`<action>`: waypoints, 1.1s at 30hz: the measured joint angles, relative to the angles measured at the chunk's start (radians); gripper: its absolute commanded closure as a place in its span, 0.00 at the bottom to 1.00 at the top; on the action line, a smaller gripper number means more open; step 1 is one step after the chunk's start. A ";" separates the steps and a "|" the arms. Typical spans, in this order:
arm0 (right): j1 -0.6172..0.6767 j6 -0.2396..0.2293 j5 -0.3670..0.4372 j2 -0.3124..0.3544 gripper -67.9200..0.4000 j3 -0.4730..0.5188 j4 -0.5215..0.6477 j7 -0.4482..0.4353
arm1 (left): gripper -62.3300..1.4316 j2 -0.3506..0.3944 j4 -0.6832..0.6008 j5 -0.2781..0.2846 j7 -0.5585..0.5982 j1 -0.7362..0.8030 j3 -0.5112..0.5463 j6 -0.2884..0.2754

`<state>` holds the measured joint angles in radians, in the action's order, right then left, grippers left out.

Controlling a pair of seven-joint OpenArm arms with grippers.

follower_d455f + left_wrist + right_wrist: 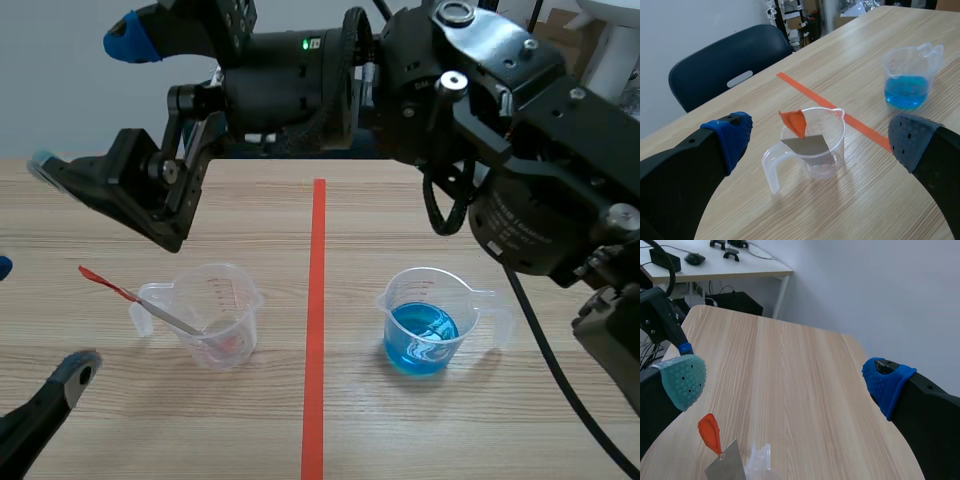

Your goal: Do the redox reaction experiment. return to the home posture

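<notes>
Jaws L+R gaping — red-tipped spatula [805,147] in clear cup [839,144]

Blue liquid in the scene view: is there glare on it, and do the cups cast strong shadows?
Scene view: pale reflections swirl on the blue liquid; the clear cup casts only a faint, soft shadow. Left wrist view: the liquid looks evenly blue, without glare; the light seems diffuse.

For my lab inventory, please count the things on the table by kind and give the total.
Plastic beakers: 2 (beaker of blue liquid, beaker holding the strip)
Metal strip with red end: 1
Total: 3
</notes>
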<state>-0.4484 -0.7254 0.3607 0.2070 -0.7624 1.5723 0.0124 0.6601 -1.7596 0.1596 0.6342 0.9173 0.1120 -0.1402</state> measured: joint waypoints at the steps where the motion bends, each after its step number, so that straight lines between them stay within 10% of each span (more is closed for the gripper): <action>1: 0.000 0.014 0.010 0.011 0.00 0.007 0.014 0.000 | 0.08 0.000 -0.016 -0.001 -0.013 0.000 0.000 -0.001; 11: 0.023 0.218 0.074 0.231 0.00 0.078 0.080 -0.082 | 0.08 -0.154 -0.050 -0.104 -0.018 0.000 0.098 -0.001; 17: 0.130 0.246 0.074 0.369 0.00 0.133 0.084 -0.167 | 0.08 -0.211 -0.148 -0.167 -0.048 -0.003 0.114 -0.016; 33: 0.509 0.308 0.074 0.536 0.00 0.427 0.192 -0.252 | 0.08 -0.014 -0.256 -0.163 -0.177 0.040 0.026 0.037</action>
<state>0.0601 -0.4175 0.4343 0.7429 -0.3351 1.7645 -0.2394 0.6460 -2.0159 -0.0032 0.4572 0.9573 0.1379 -0.1028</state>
